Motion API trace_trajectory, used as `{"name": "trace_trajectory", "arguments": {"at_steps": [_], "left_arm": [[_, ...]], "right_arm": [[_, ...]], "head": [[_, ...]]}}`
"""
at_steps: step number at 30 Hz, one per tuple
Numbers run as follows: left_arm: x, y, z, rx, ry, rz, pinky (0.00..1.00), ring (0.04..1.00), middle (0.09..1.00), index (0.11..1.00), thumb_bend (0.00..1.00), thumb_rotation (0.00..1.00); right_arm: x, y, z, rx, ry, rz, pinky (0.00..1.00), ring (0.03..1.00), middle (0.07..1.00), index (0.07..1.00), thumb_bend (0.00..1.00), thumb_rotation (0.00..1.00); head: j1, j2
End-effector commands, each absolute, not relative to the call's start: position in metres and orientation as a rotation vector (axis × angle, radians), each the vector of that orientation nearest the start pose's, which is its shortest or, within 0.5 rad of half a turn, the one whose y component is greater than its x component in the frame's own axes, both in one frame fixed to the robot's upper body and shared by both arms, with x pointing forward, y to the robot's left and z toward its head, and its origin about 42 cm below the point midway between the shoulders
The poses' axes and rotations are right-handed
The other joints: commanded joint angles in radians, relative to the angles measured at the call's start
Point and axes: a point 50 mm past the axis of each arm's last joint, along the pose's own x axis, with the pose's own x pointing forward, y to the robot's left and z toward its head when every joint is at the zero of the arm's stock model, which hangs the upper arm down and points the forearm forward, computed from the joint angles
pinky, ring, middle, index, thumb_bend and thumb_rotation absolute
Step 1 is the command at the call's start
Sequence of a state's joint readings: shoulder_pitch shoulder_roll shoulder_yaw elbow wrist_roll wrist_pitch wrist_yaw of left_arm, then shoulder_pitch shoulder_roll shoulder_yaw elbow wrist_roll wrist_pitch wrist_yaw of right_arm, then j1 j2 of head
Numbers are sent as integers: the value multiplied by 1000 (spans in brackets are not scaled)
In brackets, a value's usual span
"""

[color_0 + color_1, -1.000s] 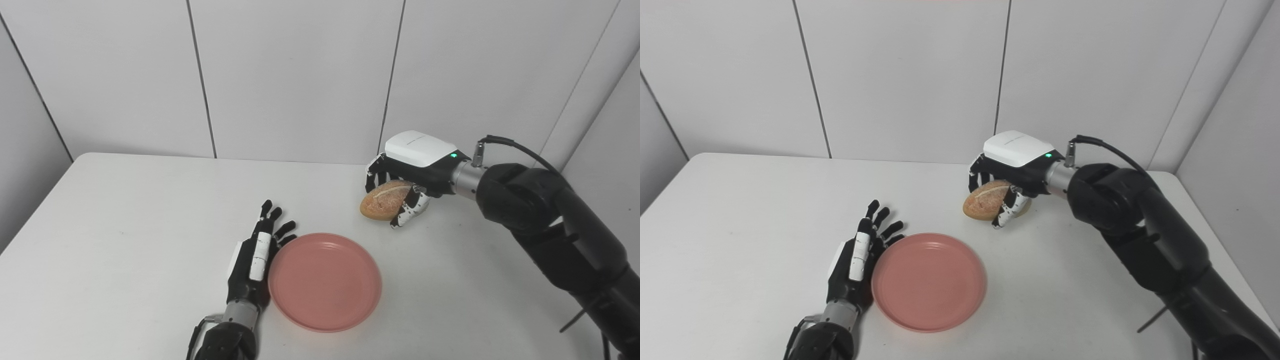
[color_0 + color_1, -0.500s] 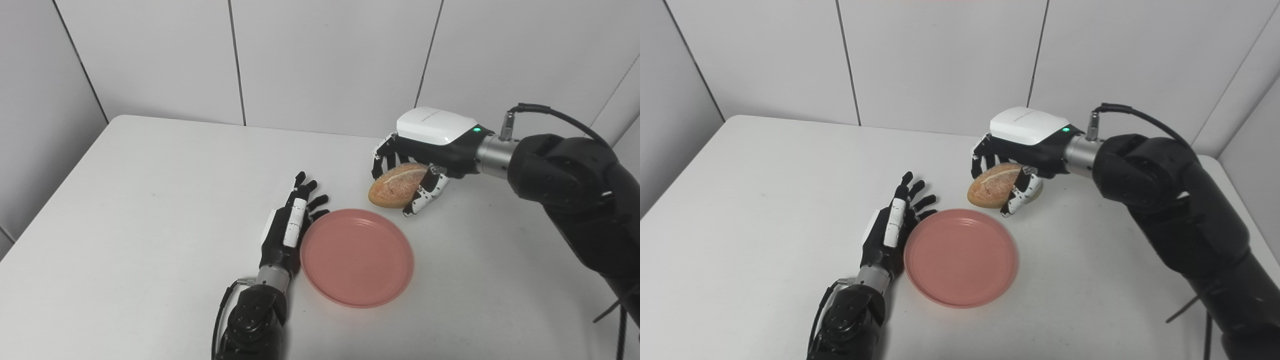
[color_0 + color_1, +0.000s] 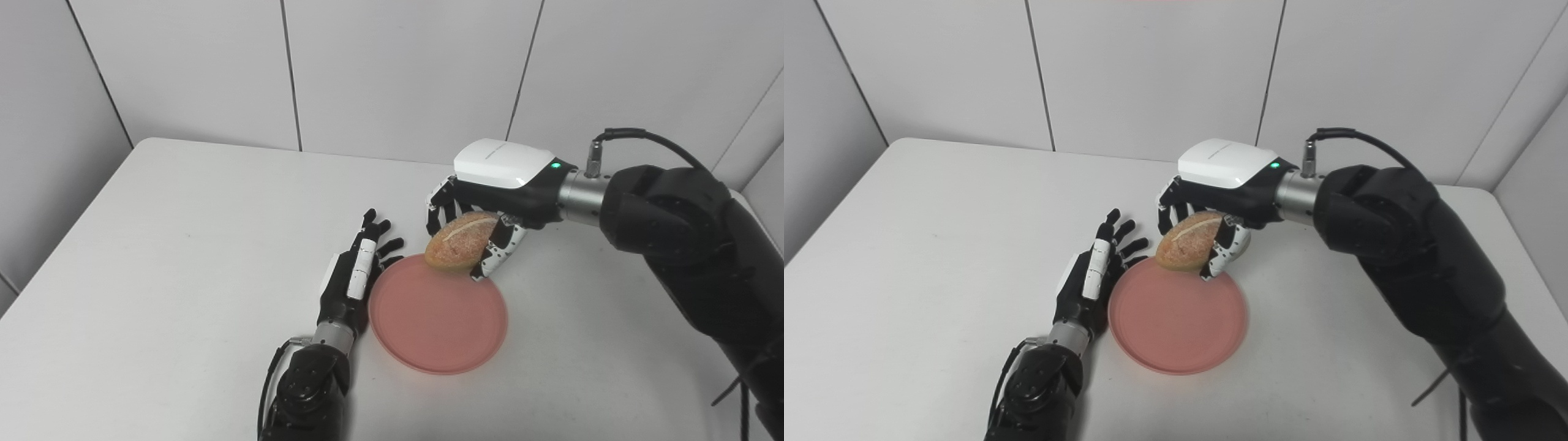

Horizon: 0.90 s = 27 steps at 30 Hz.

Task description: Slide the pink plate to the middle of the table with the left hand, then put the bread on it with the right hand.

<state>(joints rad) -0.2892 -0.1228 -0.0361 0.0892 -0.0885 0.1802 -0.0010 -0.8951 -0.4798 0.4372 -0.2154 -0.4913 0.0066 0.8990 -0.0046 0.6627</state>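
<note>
The pink plate [image 3: 438, 321] lies flat on the white table [image 3: 171, 245], near its middle. My left hand [image 3: 355, 275] is open, fingers stretched out flat, resting against the plate's left rim. My right hand [image 3: 484, 211] is shut on the bread [image 3: 459, 240], a brown oval loaf. It holds the loaf in the air over the plate's far rim. The same shows in the right eye view, with the bread [image 3: 1188, 242] above the plate [image 3: 1179, 318].
White wall panels stand right behind the table's far edge [image 3: 275, 147]. A grey wall runs along the left side. The right arm [image 3: 686, 245] reaches across the table's right half.
My right hand has carried the bread left and toward me, from beside the plate to above its far rim. The left hand and plate have stayed put. The camera shifted earlier.
</note>
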Motion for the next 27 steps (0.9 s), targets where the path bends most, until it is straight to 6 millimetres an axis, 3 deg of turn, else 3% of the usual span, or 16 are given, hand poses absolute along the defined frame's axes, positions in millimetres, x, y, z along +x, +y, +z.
{"name": "trace_trajectory", "arguments": {"at_steps": [1,12,27], "left_arm": [[368,127,155,-193,2,-163,768,847,960,1000,904,923],[366,128,153,-189,11,-161,740,843,952,1000,904,926],[364,130,152,-206,23,-167,777,845,953,1000,897,955]], "right_arm": [[396,-139,403,-1496,-614,921,268,373,463,533,513,0],[397,-116,359,-1509,-554,1002,303,384,469,533,515,0],[407,-114,331,-1531,-458,1000,337,414,515,497,517,0]], "head": [[1,-1],[-9,-13],[-15,-8]]}}
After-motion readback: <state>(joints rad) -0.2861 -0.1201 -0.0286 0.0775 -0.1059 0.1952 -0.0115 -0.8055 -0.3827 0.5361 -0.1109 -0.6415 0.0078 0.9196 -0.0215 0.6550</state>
